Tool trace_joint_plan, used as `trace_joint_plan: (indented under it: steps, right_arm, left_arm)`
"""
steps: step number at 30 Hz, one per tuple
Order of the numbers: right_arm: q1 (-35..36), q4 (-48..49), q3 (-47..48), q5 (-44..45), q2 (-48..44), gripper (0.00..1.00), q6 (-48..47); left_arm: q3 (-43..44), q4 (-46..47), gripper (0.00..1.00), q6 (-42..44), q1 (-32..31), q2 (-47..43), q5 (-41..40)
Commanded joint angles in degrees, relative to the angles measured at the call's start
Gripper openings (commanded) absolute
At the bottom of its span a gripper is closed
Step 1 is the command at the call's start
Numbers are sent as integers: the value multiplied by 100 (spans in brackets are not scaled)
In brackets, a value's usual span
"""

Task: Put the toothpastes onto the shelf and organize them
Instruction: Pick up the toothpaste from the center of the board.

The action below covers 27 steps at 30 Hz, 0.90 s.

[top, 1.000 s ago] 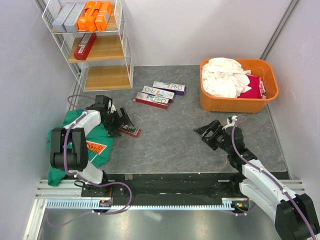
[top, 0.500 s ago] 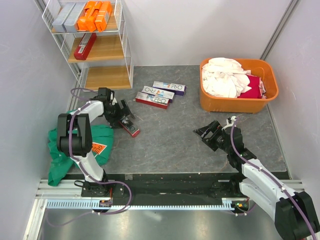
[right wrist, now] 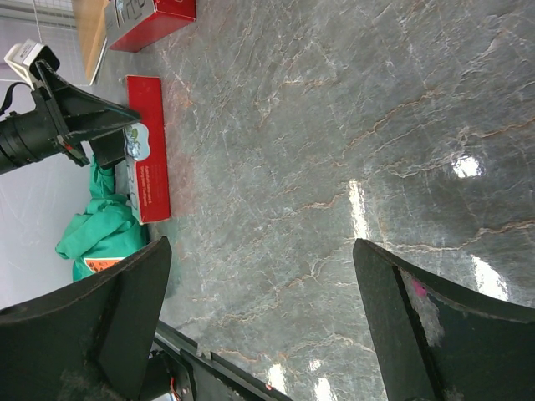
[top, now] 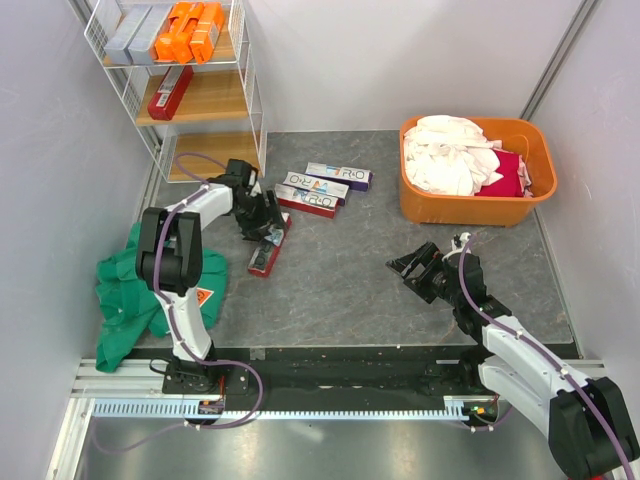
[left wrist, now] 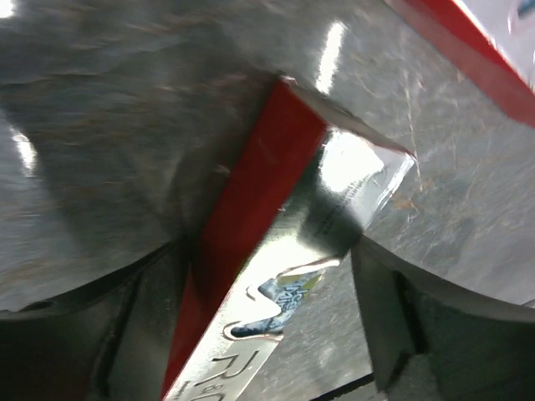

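A red toothpaste carton with a silver panel [top: 266, 252] lies on the grey floor. My left gripper [top: 263, 220] is down over its far end. In the left wrist view the carton [left wrist: 251, 209] runs between the open jaws of that gripper [left wrist: 263, 251]; floor shows between it and the right finger [left wrist: 435, 326]. Three more toothpastes [top: 320, 187] lie side by side further back. The shelf [top: 205, 100] holds silver-grey cartons [top: 135, 33] and orange cartons [top: 190, 28] on top, and a red one [top: 170, 90] on the middle board. My right gripper [top: 415, 268] hovers open over bare floor [right wrist: 267, 317].
A green cloth [top: 130, 300] lies crumpled at the left beside the left arm. An orange tub [top: 480, 210] of laundry stands at the back right. The shelf's bottom board [top: 215, 155] carries nothing. Walls close in on the left and right.
My left gripper has swung from beside the green cloth back and right, and the red carton has turned and shifted with it. The left jaws have narrowed a little. The right arm is still.
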Motion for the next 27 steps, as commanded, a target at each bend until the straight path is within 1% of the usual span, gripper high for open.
trace_joint_plan:
  steps: [1, 4, 12, 13, 14, 15, 19, 22, 27]
  right_arm:
    - [-22, 204, 6, -90, 0, 98, -96]
    - [-22, 204, -3, -90, -9, 98, -88]
    - [-22, 204, -3, -117, 35, 98, -79]
    - [-22, 213, 6, -117, 35, 98, -88]
    - [-30, 213, 6, -125, 44, 98, -88]
    - [-22, 213, 6, -125, 44, 98, -88]
    - [-22, 239, 32, -161, 62, 98, -96]
    - [-22, 292, 50, -196, 114, 98, -105]
    - [-30, 459, 76, -362, 185, 98, -105]
  left_arm:
    - [112, -328, 74, 314, -495, 214, -321]
    - [94, -443, 68, 393, -811, 232, -706]
    - [-125, -531, 65, 473, -1673, 65, -1612]
    - [-134, -531, 58, 455, -1752, 21, -1761]
    - [-160, -539, 55, 438, -1814, -40, -1763]
    - [-204, -531, 49, 394, -1953, -84, -1937]
    - [-310, -522, 43, 358, -2297, -278, -2254]
    - [-380, -496, 40, 358, -2613, -488, -2386]
    - [-381, -408, 39, 253, -3228, -909, -2448]
